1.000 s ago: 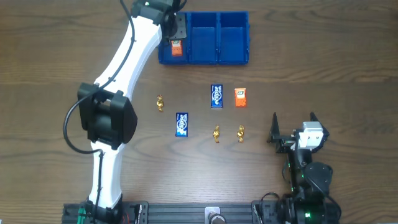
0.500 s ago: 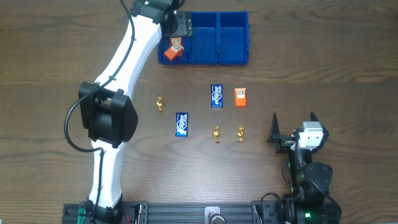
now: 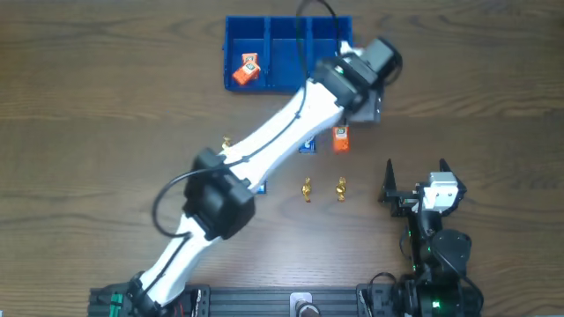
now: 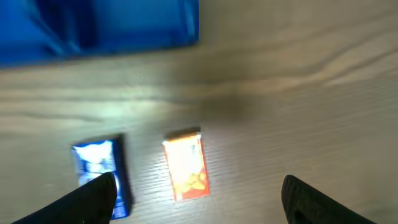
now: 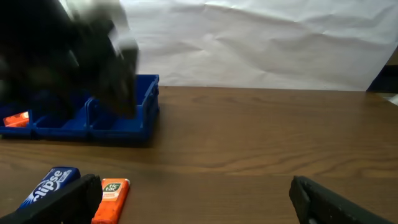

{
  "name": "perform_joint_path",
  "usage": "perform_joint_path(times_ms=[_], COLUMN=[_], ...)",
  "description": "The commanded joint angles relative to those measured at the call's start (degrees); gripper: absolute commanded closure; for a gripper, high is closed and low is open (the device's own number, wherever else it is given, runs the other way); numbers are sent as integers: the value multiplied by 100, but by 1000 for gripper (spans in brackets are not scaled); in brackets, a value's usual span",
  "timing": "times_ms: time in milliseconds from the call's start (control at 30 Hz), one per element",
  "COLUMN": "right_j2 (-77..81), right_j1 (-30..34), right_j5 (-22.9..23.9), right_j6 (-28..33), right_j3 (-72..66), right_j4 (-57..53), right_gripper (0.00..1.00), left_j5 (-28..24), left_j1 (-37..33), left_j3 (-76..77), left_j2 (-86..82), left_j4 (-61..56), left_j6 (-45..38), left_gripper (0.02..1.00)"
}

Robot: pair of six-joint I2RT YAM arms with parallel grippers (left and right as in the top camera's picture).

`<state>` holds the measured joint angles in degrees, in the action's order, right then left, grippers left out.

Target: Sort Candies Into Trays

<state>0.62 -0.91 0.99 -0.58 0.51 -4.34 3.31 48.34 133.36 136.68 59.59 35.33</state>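
A blue three-compartment tray [image 3: 326, 81] stands at the back, with two orange candies [image 3: 246, 70] in its left compartment. My left gripper [image 3: 363, 104] hangs open and empty just in front of the tray's right end. Its wrist view has an orange candy [image 4: 185, 167] and a blue candy [image 4: 99, 174] on the table below the open fingers, with the tray [image 4: 99, 25] beyond. From above, that orange candy [image 3: 340, 138] lies beside the blue candy [image 3: 307, 146], which the arm partly covers. My right gripper [image 3: 416, 176] rests open at the right, clear of the candies.
Three gold-wrapped candies lie on the wood: one at the left [image 3: 226, 143] and two in the middle [image 3: 307, 189] [image 3: 341, 187]. The left arm crosses the table diagonally and covers most of a second blue candy [image 3: 263, 187]. The right wrist view holds the blurred left gripper [image 5: 93, 56].
The left gripper let the orange candy drop into the tray's left compartment, then swung right and toward the front, ending over the orange candy on the table. The right arm stayed still.
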Motion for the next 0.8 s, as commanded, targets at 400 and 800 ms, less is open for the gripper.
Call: perform_joint_path(times_ms=[400, 800], right_j2=[-39, -39], right_j1=[39, 39], right_j5=[-28, -28], right_j6=[66, 66], right_j3=[-7, -7], right_j4=[-44, -44], right_gripper=[3, 3], left_j5=[-446, -317], left_j1=[-7, -63], left_j3=[-46, -46], left_j2=[1255, 1108], left_j4=[48, -74], left_j6=[715, 745], left_gripper=[305, 704])
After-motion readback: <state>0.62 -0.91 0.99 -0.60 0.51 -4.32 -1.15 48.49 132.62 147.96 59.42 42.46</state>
